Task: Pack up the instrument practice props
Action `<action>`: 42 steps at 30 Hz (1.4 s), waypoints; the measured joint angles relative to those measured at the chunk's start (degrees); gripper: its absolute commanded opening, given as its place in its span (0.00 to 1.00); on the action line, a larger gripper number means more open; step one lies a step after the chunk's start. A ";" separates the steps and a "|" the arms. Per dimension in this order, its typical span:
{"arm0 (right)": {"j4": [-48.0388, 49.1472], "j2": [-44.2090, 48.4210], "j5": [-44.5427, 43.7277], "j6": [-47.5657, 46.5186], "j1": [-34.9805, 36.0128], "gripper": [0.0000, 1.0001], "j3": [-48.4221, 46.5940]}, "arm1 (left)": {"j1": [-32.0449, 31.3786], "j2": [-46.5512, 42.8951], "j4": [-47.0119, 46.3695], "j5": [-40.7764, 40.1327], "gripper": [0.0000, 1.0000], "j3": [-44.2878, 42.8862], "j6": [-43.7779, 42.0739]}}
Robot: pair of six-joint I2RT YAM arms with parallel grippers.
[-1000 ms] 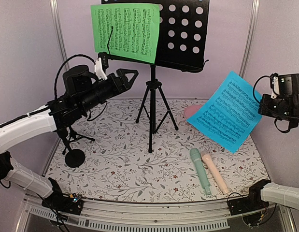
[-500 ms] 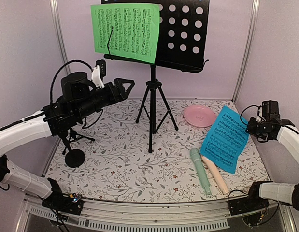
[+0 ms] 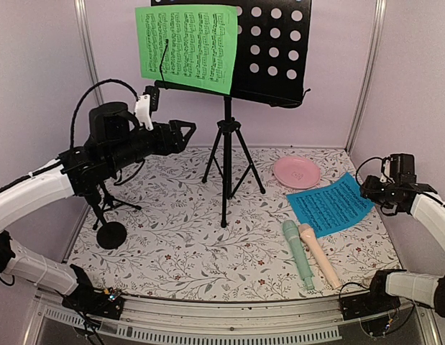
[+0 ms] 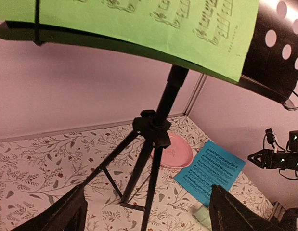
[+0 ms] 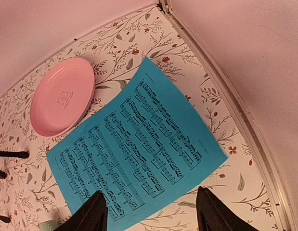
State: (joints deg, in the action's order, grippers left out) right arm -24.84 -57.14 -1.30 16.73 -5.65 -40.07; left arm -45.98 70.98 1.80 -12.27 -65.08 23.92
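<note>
Nearby, pink dish [image 3: 297,172] sits just beside blue page [image 3: 330,204].

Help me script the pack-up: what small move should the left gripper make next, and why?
Probably ease the left gripper back to the left, away from the green sheet: it hangs open and empty below that sheet, which rests on the music desk.

The bench [image 3: 179,244] wears a cloth printed with leafy sprigs. The music stand's black tripod [image 3: 227,154] is planted near its middle, toward 12 o'clock. A round pink dish [image 3: 296,172] sits at 2 o'clock, and a blue sheet-music page [image 3: 330,205] lies flat just beside it at 3. At 5 o'clock a mint-green microphone [image 3: 298,254] and a pale-pink microphone [image 3: 319,255] lie side by side. Two small black mic supports [image 3: 111,234] stand at 9.
</note>
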 measured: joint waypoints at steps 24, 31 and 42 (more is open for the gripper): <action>2.93 10.54 20.55 2.45 0.00 0.81 -12.04 | 54.27 33.00 -65.59 77.94 0.88 -24.35 33.53; 3.19 11.15 22.08 5.18 0.00 0.81 -11.98 | 52.61 43.60 -72.50 78.90 0.80 -35.98 41.64; 2.10 13.35 22.67 7.34 0.00 0.80 -10.84 | 43.54 53.64 -65.40 73.66 0.64 -54.07 38.10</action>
State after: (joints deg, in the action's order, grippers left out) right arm -22.74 -43.79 21.37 24.08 -5.65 -50.92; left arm -2.44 124.62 -63.59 61.39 -119.15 62.02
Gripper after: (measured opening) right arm 0.800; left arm 0.716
